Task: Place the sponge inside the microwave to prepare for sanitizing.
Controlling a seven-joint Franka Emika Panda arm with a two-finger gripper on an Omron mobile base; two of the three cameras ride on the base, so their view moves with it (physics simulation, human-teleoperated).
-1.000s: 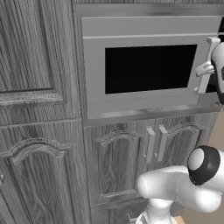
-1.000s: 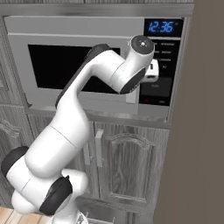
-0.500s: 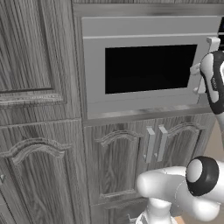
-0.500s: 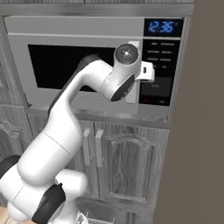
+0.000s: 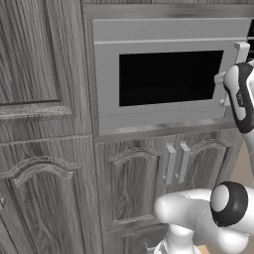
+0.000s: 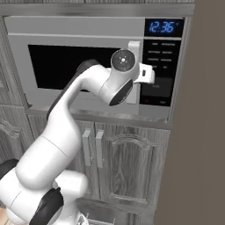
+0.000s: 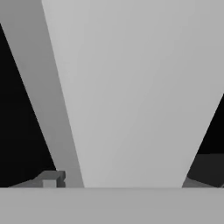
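Observation:
The microwave [image 5: 168,34] is set into the cabinet wall, its black window door shut. In the right base view the microwave [image 6: 66,30] shows its blue display [image 6: 165,27] above the button panel. My gripper [image 5: 225,89] is at the door's right edge, reaching onto the pale bar handle [image 5: 241,49]. Seen from the right, the gripper [image 6: 138,77] presses against the handle [image 6: 134,48]. In the hand view the handle [image 7: 131,87] runs up between the two fingertips [image 7: 50,179], which stand open around it. The sponge is out of view.
Below the microwave are grey wood-grain cabinet doors with two upright bar handles [image 5: 176,163]. A tall cabinet [image 5: 39,99] stands to the left. A brown wall [image 6: 202,132] closes off the right side, close to the button panel.
The jaws are still open around the door handle. The arm's elbow has swung lower and closer to the door while the hand stayed at the handle.

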